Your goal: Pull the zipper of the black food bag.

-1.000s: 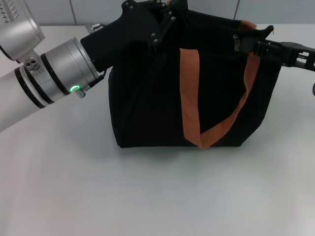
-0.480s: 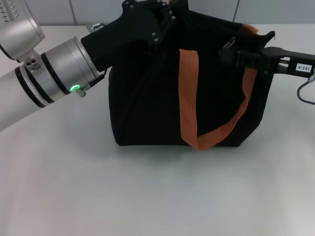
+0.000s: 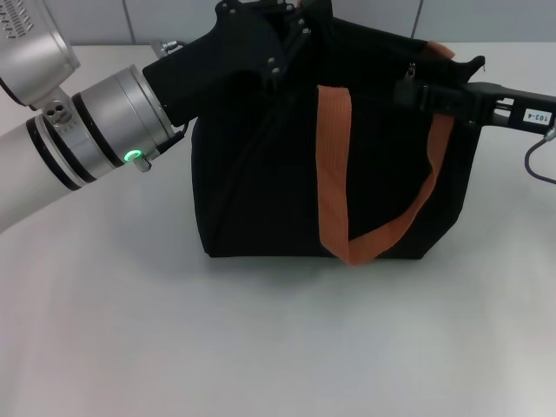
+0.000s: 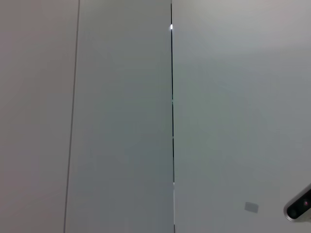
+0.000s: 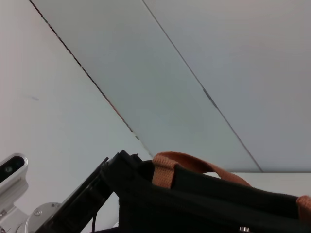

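Right claw at zipper atop black food bag, how far open unclear; left claw's state unclear.

**Camera setup: three views**

Head view: high, angled forward and down, close on the black food bag standing on the surface.

Left wrist view: faces bare wall panels only.

Right wrist view: low, close, tilted upward past the bag's top edge toward the wall; shares the bag and its orange strap with head view.
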{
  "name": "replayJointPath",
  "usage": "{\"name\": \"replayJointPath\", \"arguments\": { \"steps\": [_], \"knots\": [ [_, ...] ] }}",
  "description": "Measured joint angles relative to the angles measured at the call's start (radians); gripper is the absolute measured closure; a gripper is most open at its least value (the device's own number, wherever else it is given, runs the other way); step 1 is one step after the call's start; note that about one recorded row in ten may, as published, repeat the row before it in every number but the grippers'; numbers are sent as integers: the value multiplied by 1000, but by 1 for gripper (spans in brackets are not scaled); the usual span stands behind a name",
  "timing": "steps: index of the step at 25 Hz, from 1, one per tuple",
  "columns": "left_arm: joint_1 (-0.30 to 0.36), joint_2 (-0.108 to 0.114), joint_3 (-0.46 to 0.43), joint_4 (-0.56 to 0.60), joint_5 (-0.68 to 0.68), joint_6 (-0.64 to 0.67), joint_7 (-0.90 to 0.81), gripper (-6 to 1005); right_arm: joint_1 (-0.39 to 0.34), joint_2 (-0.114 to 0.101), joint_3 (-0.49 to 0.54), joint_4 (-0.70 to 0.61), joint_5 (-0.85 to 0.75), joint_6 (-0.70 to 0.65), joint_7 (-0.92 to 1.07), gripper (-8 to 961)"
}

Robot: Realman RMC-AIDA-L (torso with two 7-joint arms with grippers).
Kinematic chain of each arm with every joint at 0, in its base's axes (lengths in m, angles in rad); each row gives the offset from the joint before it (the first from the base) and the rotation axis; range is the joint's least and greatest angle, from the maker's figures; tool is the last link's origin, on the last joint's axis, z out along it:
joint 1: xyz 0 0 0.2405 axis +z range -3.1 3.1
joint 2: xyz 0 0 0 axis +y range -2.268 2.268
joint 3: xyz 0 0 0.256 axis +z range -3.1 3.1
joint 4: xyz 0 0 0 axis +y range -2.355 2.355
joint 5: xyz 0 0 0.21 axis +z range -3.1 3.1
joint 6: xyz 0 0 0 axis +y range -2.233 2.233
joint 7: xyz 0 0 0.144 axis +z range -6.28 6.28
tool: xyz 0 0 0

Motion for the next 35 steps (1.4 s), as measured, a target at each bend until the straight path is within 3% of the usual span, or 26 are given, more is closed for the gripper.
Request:
{"name": "replayJointPath", "arguments": {
  "steps": [12,20,35],
  "knots": [
    [9,0,2,-3,-9,6,0,971,5,2,9,45,37,2,3,649],
    [10,0,10,-3,-13,7,0,971,2,1,6,54,51,3,3,953],
    [19,0,13,-2,-19,16,0,971,-28,-1,12,41,46,26,51,954]
  ]
}}
